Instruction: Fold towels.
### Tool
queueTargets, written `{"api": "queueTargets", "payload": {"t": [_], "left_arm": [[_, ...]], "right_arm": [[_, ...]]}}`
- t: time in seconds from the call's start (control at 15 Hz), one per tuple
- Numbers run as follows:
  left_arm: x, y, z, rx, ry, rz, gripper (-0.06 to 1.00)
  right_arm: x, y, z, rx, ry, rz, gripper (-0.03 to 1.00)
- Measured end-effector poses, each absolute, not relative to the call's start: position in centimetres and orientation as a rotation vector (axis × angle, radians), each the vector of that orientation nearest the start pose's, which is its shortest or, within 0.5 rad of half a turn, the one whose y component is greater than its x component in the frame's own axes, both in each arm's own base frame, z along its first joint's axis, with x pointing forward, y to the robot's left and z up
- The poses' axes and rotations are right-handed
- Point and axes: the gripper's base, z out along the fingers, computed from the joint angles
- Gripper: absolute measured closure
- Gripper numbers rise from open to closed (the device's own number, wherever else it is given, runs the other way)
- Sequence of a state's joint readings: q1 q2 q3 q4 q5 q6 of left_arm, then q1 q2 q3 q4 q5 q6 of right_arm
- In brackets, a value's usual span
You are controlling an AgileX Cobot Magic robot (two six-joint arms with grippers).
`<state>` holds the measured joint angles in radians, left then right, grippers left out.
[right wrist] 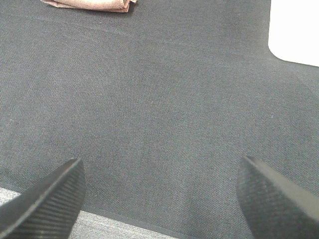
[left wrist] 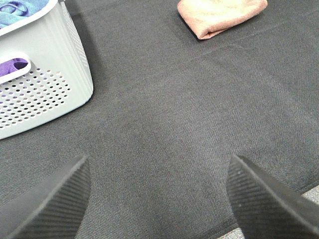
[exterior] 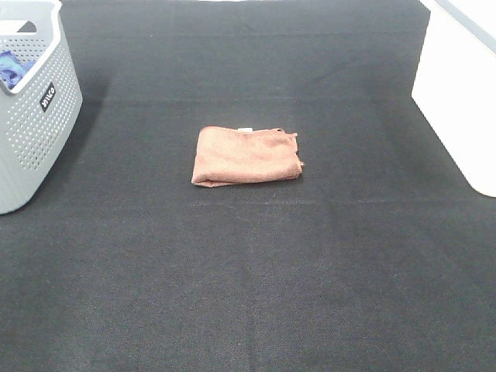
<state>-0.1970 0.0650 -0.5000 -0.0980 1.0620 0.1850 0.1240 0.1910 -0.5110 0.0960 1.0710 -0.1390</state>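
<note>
The reddish-brown towel (exterior: 246, 156) lies folded into a small rectangle on the black table cloth, mid-table, with a small white tag at its far edge. It also shows in the left wrist view (left wrist: 219, 16) and, as a sliver, in the right wrist view (right wrist: 92, 5). My left gripper (left wrist: 159, 199) is open and empty, well above the cloth near the table's front edge, well short of the towel. My right gripper (right wrist: 162, 199) is open and empty, also near the front edge. Neither arm shows in the exterior high view.
A grey perforated basket (exterior: 35, 116) stands at the back left, holding blue and purple cloths (left wrist: 20, 12); it sits close to my left gripper (left wrist: 45, 89). A white box (exterior: 457, 93) stands at the right edge, also in the right wrist view (right wrist: 296, 30).
</note>
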Motion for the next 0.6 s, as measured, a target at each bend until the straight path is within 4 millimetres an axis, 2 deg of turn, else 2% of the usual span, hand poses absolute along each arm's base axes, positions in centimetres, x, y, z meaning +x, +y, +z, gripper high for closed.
{"api": "queueTargets", "payload": {"t": [0.4, 0.6], "left_arm": [[0.33, -0.86, 27.75, 0.401, 2.07, -0.126, 0.22], [0.39, -0.83, 27.75, 0.303, 2.084, -0.071, 0.22]], "right_arm": [[2.2, 1.05, 27.82, -0.287, 2.214, 0.111, 0.19], [2.2, 1.05, 27.82, -0.287, 2.214, 0.111, 0.19]]}}
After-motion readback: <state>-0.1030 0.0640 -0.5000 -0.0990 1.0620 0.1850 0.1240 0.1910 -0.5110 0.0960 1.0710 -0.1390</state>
